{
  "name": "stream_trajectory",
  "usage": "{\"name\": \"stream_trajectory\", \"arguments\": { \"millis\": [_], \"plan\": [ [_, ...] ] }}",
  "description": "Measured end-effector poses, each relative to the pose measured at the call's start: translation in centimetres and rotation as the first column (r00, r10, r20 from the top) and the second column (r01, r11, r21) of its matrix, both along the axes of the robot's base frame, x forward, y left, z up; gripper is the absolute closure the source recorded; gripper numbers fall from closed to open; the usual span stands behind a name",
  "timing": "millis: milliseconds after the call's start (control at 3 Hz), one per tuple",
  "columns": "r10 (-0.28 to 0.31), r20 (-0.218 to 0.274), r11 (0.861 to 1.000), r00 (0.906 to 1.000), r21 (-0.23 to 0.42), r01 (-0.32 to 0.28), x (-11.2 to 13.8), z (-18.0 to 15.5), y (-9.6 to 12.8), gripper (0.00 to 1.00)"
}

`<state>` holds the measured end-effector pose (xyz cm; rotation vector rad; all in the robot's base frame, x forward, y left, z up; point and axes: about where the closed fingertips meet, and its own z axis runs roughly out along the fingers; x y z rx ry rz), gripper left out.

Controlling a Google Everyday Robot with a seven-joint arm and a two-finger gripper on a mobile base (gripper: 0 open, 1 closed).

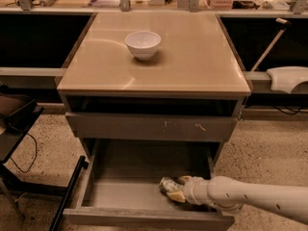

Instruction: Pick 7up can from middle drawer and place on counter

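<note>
The 7up can (166,184), small and green and silver, lies near the front right of the open middle drawer (120,196), on its grey inner tray. My gripper (174,187) reaches in from the right on a white arm (250,201), and its pale fingers (177,196) are closing around the can, low over the tray. The beige counter (192,57) is the top of the cabinet above, and a white bowl (143,44) stands on it.
A closed drawer front with pale scratches (154,127) sits just above the open drawer. A dark cart and a black leg (67,191) stand at the left on the speckled floor. A white device (288,78) is at the right. Cluttered shelves run along the back.
</note>
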<state>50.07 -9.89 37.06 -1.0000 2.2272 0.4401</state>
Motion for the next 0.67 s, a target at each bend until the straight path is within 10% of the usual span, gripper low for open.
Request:
{"name": "stream_trajectory", "arguments": {
  "millis": [667],
  "plan": [
    [0.017, 0.002, 1.000, 0.9999, 0.004, -0.017, 0.0, 1.3, -0.1, 0.96]
  ]
}}
